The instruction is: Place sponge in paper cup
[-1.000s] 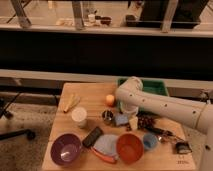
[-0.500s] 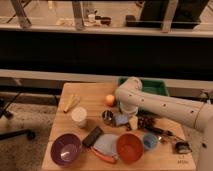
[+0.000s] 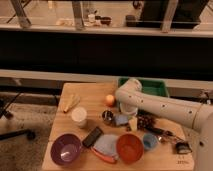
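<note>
At centre of wooden table [image 3: 85,97], sponge [image 3: 120,119] lies flat, just right of small dark metal cup [image 3: 107,116]. Long axis seems roughly left-right, though dim view makes this uncertain. Paper cup [image 3: 79,116] stands upright, left of metal cup, apart from sponge. White arm [image 3: 160,106] reaches in from right, bends down. Gripper [image 3: 128,121] low over table at sponge's right end, fingers spread wide, not visibly pinching sponge. Orange fruit [image 3: 110,100] behind; black block [image 3: 92,136] and pale-blue cloth [image 3: 106,145] nearer front edge.
</note>
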